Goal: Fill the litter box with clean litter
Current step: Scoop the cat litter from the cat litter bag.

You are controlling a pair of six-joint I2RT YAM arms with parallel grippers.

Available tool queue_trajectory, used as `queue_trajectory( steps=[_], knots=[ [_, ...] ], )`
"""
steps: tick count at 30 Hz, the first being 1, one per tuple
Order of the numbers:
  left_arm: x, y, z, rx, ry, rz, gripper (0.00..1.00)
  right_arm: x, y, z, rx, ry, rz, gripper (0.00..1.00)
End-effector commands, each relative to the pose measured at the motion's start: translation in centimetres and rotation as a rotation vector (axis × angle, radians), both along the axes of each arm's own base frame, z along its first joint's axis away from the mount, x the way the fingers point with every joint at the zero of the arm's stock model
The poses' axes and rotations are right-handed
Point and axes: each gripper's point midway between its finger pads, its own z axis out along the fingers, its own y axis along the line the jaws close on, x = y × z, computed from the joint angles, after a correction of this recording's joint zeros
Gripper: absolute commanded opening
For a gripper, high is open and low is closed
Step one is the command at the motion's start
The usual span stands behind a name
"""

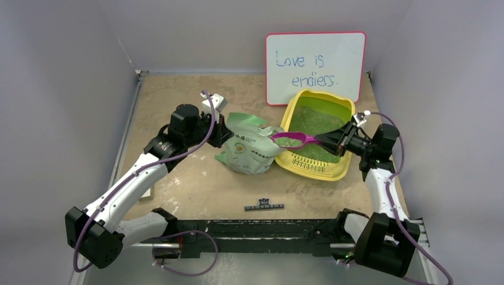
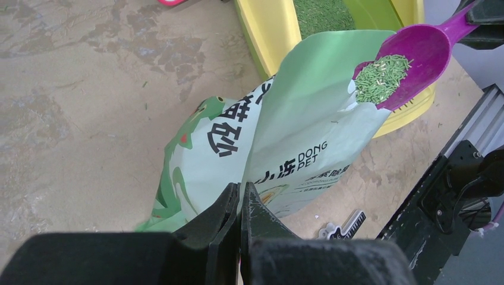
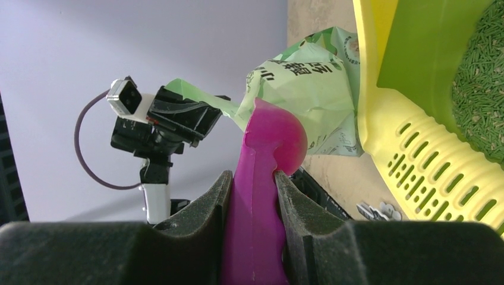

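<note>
The yellow litter box (image 1: 289, 116) sits on the right part of the worktop (image 1: 196, 178), its slotted end towards the arms and its far end just in front of a white board (image 1: 315, 65) with a red frame that stands against the back wall. Green litter (image 1: 315, 119) already covers its floor. Just left of it a pale green bag (image 1: 249, 151) stands upright on the worktop. The left claw (image 2: 241, 193) is closed tight on the bag's edge, pinching a flap of it and holding the top up. The right claw (image 3: 252, 178) grips the handle of a magenta scoop (image 1: 291, 140), with both fingers pressed against the handle's sides. The scoop's bowl points left, towards the bag, and hangs level at the box's left rim, right by the bag's raised top. The left wrist view shows a small heap of green litter lying in the bowl.
</note>
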Motion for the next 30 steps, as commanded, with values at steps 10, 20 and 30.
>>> queue_trajectory(
  steps=[10,20,30],
  knots=[
    [1.1,-0.1,4.5,-0.079,-0.140,0.024,0.00,-1.4,-1.5,3.6,0.018,-0.087,0.000,0.00],
    [1.3,-0.1,4.5,-0.077,-0.141,0.032,0.00,-1.0,-2.7,5.5,0.006,-0.127,-0.054,0.00],
    [1.1,-0.1,4.3,-0.071,-0.137,0.019,0.00,1.2,-4.7,8.6,-0.031,-0.207,-0.160,0.00]
  ],
)
